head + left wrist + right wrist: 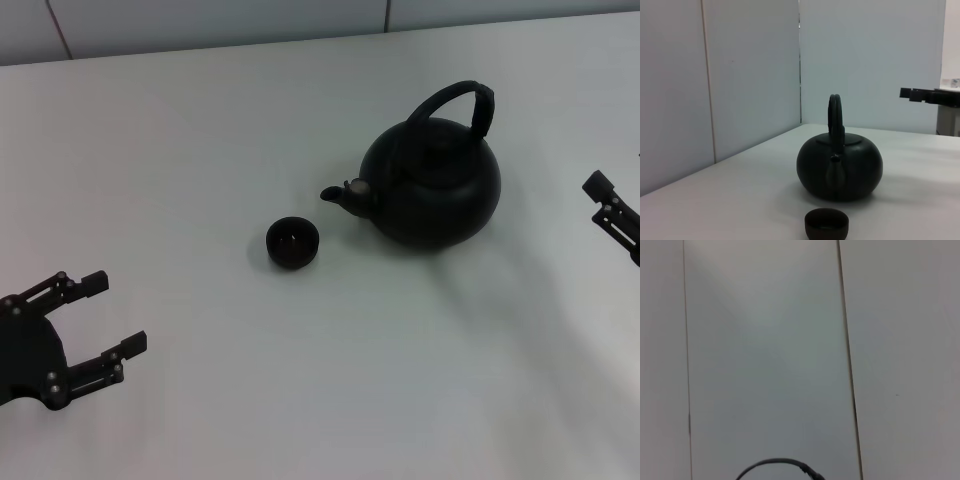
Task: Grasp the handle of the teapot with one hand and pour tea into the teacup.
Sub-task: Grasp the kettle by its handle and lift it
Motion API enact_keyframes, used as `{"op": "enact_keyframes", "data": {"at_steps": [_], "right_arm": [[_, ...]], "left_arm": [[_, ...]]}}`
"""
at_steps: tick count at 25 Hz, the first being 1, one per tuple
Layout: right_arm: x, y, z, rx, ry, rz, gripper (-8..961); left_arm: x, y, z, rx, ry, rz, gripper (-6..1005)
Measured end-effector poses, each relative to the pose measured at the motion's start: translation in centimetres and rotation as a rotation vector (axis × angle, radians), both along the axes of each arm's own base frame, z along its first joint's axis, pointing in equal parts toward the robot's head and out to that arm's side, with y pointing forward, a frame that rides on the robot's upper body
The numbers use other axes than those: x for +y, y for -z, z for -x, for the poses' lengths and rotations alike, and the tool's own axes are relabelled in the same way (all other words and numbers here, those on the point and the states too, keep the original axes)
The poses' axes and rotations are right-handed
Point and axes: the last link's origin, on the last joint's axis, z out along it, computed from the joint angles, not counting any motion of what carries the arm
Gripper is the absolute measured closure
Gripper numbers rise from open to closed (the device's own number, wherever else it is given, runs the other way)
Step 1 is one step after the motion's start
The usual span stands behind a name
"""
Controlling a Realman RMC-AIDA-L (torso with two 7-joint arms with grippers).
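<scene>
The matte black teapot (435, 185) stands upright on the white table, right of centre, with its spout pointing left. Its arched handle (462, 95) rises over the top, with the ribbed section on the right side. The small dark teacup (292, 242) sits just left of the spout, apart from it. My left gripper (115, 313) is open and empty at the near left, well away from the cup. My right gripper (612, 212) is at the right edge, right of the teapot and apart from it. The left wrist view shows the teapot (840, 167), handle (836, 117), teacup (826, 225) and the right gripper (927, 95) beyond. The right wrist view shows only the handle's top arc (775, 462).
The white table (200, 150) runs to a pale panelled wall (200, 25) at the back. The same wall panels (750, 75) stand to the left of the teapot in the left wrist view. Nothing else lies on the table.
</scene>
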Motion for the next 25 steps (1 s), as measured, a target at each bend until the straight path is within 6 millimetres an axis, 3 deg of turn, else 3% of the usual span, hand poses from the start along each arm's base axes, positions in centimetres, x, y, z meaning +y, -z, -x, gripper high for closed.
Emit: {"op": "enact_keyframes", "data": {"at_steps": [8,18,25], "right_arm": [[2.1,-0.1,-0.2,-0.037,0.022,0.038,144],[9.2,-0.1,1.7,-0.148,0.003,0.193,156],[12.3,0.8,2.9,-0.232,0.013,0.258,164]], "left_arm": [[0.2,-0.1,-0.1,-0.006,0.001,-0.003,207],[0.4,0.2,-0.4,-0.014,0.0,-0.025,212],[0.6,0.1,-0.6,-0.029,0.001,-0.041,213]]}}
